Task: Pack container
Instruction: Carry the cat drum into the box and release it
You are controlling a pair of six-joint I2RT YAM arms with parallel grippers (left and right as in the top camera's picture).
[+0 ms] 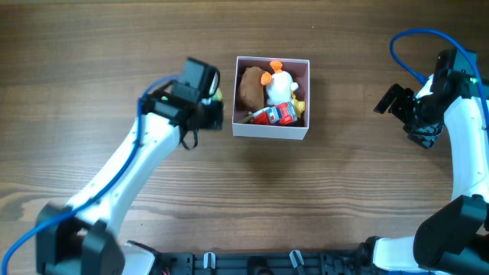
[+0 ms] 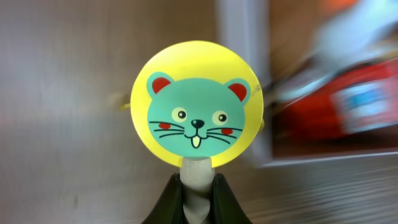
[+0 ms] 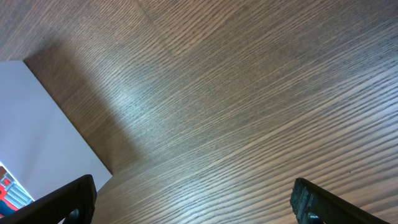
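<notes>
The container (image 1: 272, 131), a square white box with a pink inside, stands at the table's middle. It holds a brown plush (image 1: 250, 88), a white duck with an orange beak (image 1: 277, 85) and a red toy car (image 1: 280, 114). My left gripper (image 1: 208, 107) is just left of the container. In the left wrist view it (image 2: 196, 190) is shut on the grey stem of a yellow disc toy with a teal mouse face (image 2: 196, 104). The container wall (image 2: 245, 74) shows to the right, blurred. My right gripper (image 1: 412, 114) is open and empty at the far right; its wrist view (image 3: 193, 199) shows the container's white wall (image 3: 43, 143).
The wooden table (image 1: 344, 206) surrounds everything. Both arms' bases stand along the front edge (image 1: 252, 263). A blue cable (image 1: 409, 57) loops over the right arm.
</notes>
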